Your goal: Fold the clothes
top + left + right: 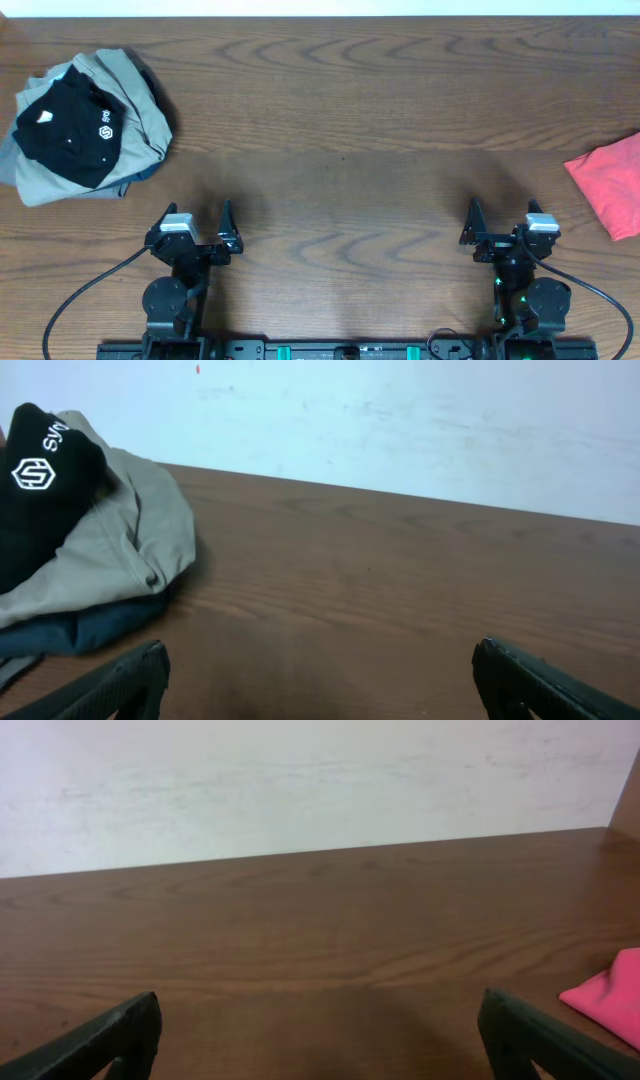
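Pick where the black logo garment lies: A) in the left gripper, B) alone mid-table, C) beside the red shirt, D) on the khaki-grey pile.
D: the black garment lies atop the khaki-grey pile at the left, far from the red shirt.

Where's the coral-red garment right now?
Overhead, the coral-red garment lies at the table's right edge, partly out of frame, to the right of the right gripper.
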